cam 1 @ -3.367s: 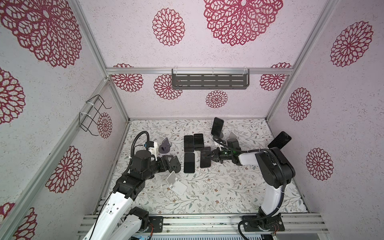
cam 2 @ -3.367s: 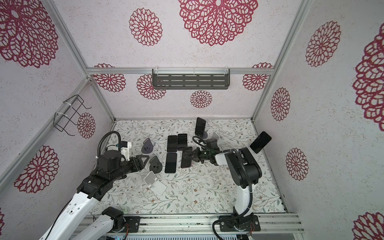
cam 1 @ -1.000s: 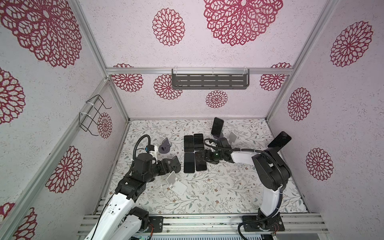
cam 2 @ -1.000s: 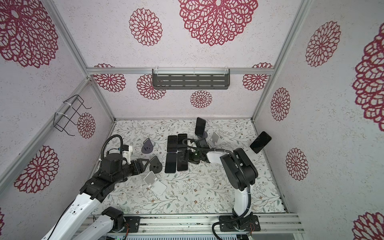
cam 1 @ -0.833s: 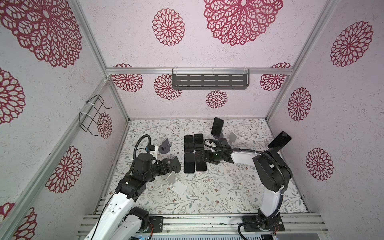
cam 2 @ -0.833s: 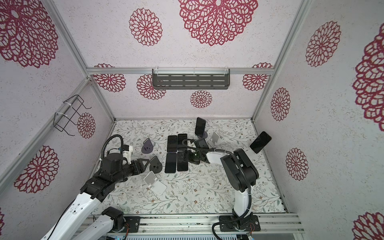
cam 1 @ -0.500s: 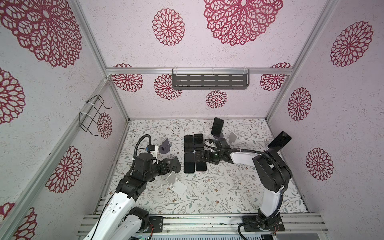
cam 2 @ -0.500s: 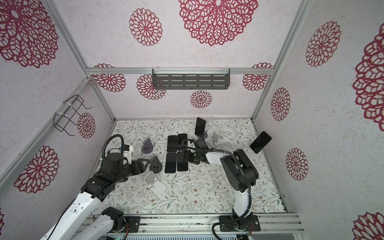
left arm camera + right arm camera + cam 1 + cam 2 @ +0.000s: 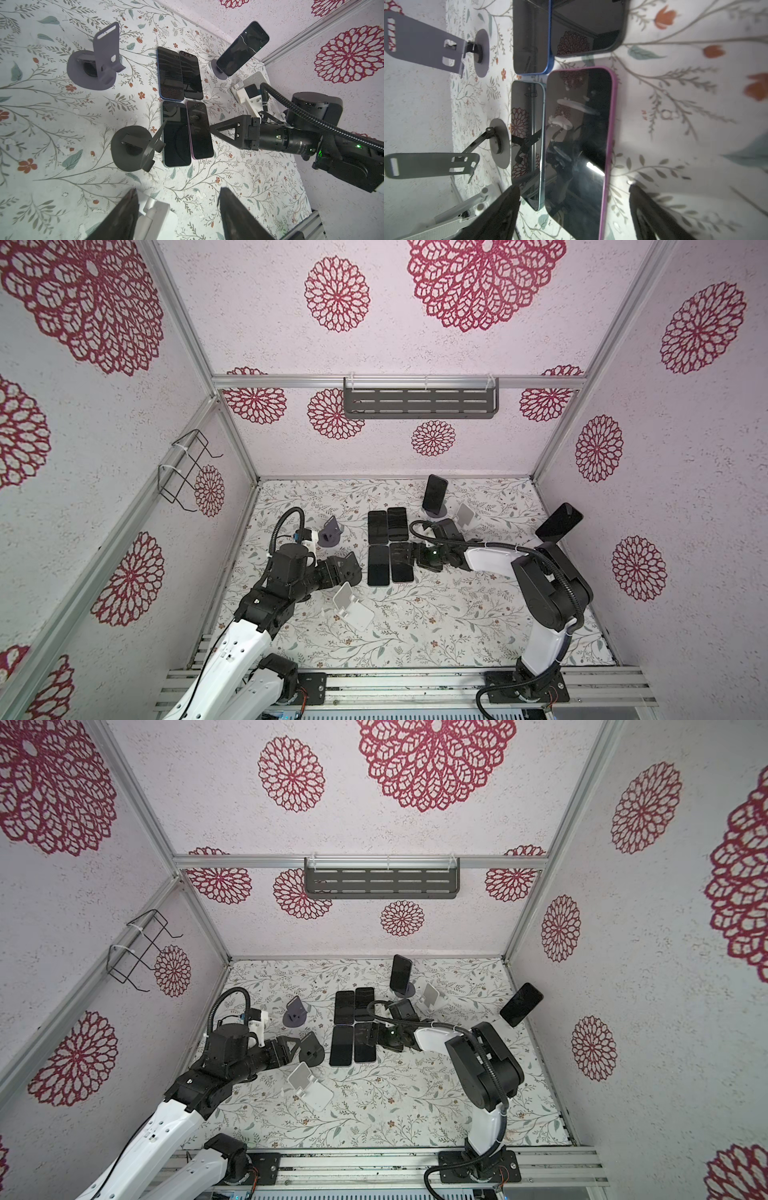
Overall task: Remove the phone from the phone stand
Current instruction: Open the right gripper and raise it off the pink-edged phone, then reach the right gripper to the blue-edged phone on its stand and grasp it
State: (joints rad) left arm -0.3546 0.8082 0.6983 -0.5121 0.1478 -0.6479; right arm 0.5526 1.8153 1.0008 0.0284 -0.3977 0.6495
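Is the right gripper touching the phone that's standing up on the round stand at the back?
Apart. In a top view, bare flowered table shows between the right gripper and the upright phone.

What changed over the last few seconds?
The right gripper moved left, bringing the pink-edged phone flat beside the light-blue-edged phone, then let go; its jaws now stand open astride it. The phone on the back stand and the left gripper stayed roughly put.

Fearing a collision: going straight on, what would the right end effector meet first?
Probably the pink-edged phone, lying flat right before the open right end effector; its height above the phone is unclear.
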